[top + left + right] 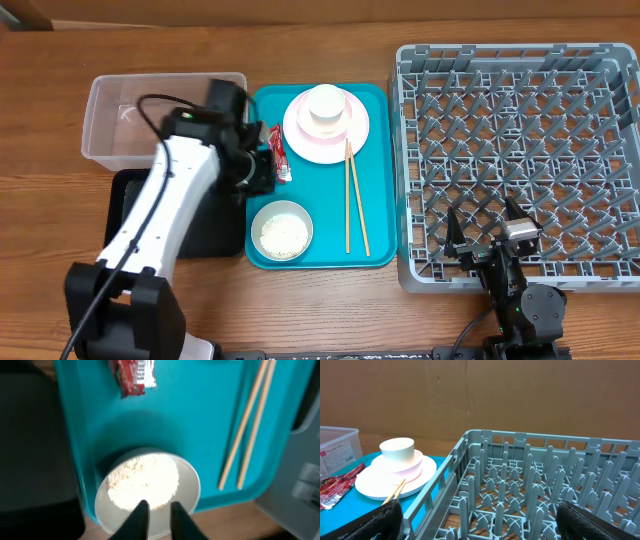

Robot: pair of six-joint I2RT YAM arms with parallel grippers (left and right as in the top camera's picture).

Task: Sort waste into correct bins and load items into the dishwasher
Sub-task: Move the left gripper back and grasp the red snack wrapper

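The wooden table [330, 310] carries a teal tray [200, 425]. Behind the white bowl of rice [145, 482] on it hovers the left gripper [157, 507], its fingers only a little apart and holding nothing. The red wrapper [134, 377] and the chopsticks [250, 420] lie on the same tray. The right gripper [477, 507] is spread wide over the front edge of the grey dish rack [520, 120].
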